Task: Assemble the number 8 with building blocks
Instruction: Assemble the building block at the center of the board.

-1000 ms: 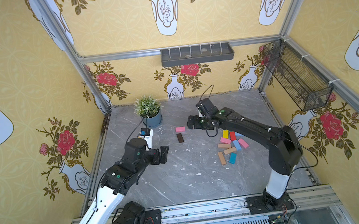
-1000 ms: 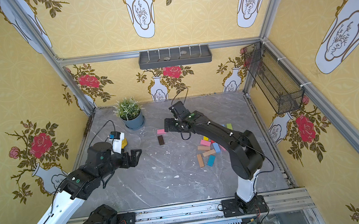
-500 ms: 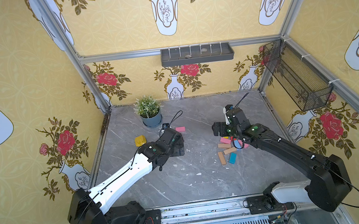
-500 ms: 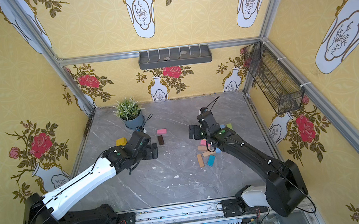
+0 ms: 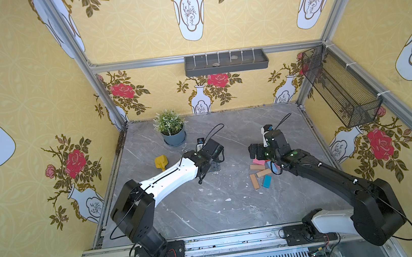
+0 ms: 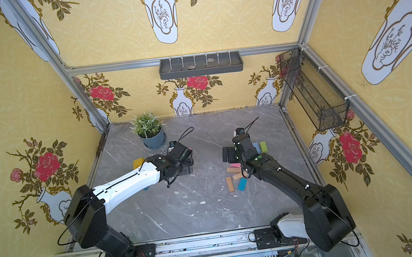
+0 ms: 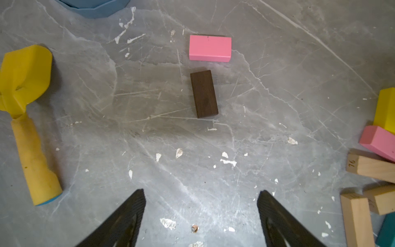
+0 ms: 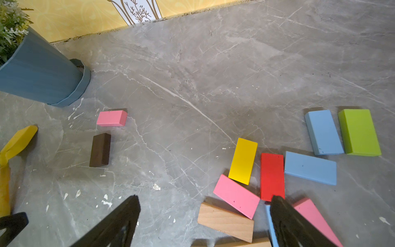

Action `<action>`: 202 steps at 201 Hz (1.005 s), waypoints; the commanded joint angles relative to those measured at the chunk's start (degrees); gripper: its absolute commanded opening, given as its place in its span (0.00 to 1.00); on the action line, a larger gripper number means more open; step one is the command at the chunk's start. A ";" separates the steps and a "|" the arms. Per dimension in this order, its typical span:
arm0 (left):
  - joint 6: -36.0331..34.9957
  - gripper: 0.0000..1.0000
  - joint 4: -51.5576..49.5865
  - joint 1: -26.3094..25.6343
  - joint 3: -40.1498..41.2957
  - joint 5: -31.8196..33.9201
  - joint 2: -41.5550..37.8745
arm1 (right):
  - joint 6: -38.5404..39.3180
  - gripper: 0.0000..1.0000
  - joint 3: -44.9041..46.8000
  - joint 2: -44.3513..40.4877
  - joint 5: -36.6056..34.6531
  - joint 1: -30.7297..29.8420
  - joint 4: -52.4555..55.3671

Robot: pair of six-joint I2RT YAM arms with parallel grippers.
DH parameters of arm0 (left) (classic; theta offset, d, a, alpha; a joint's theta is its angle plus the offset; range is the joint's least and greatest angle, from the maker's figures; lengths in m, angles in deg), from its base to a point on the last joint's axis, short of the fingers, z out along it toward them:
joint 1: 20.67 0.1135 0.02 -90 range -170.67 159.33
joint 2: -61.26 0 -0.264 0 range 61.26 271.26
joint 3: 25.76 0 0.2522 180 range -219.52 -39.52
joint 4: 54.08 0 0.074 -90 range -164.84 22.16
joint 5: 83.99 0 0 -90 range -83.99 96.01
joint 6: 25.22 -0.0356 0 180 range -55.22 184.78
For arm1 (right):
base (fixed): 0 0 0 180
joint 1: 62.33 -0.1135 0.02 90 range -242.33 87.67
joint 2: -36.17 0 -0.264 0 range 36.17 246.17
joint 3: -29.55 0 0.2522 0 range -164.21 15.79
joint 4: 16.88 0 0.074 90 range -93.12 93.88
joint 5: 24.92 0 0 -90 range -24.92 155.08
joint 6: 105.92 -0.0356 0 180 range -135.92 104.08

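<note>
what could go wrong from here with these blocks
1. The dark brown block lies close to the lone pink block. If the open left gripper comes down on one, it may nudge the other askew.
2. Near the open right gripper, the tilted pink block leans on a tan wood block. A grab there could slide it off and shift the red block next to it.

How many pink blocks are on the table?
3 pink blocks: one beside the dark brown block, one leaning on a tan block, one partly hidden by the right gripper. More may be hidden.
</note>
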 commanded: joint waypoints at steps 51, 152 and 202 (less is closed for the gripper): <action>-1.60 0.77 6.95 4.12 -4.38 -2.82 8.72 | -0.01 0.97 6.81 1.21 -1.15 0.95 -13.15; -1.34 0.63 7.66 5.69 -7.84 -4.42 16.02 | -1.07 0.98 10.68 2.59 0.52 1.09 -18.71; -2.39 0.57 7.95 6.80 -8.59 -5.42 18.36 | -1.07 0.98 10.34 3.70 1.23 1.11 -18.67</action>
